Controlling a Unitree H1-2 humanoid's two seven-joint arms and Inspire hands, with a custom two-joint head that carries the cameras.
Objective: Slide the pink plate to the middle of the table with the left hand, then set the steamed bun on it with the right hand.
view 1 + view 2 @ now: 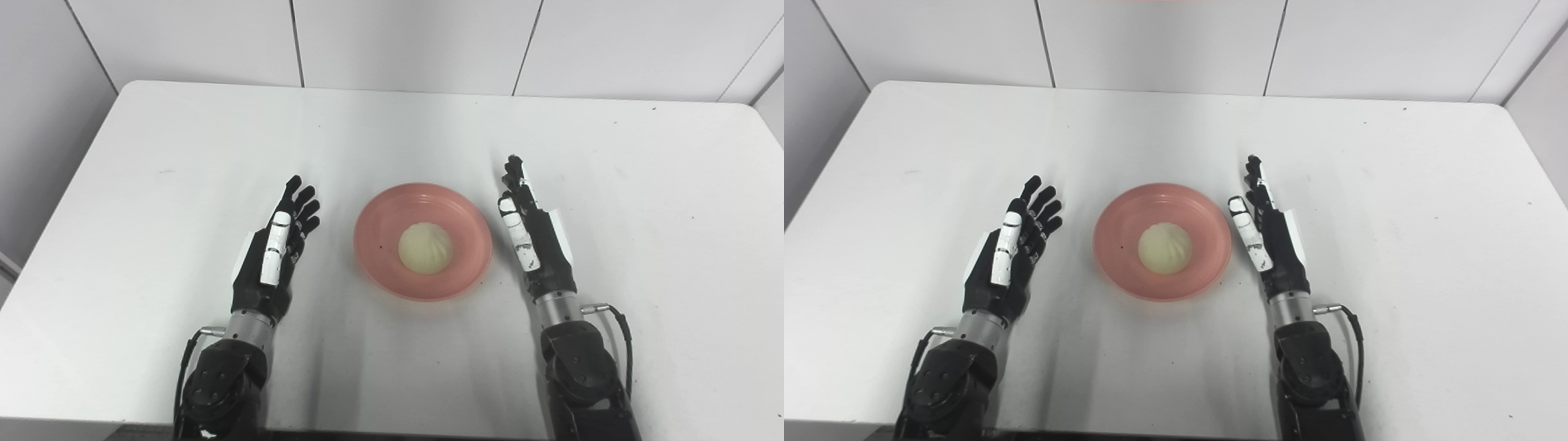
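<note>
Pink plate [422, 202], round and shallow with a glossy rim, lies between the two hands, apart from both. Its pale, pleated steamed bun [425, 247] sits at the centre. Left hand [275, 254] rests with fingers spread, holding nothing; right hand [533, 236] stands edge-on, fingers straight, equally empty. Smooth white worktop [184, 153] spreads bare beyond each hand, out to its rounded far corners.

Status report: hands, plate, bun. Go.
Left hand open, holding nothing. Right hand open, holding nothing. Steamed bun sits on pink plate, mid-table between the hands. Nothing in the way.
</note>
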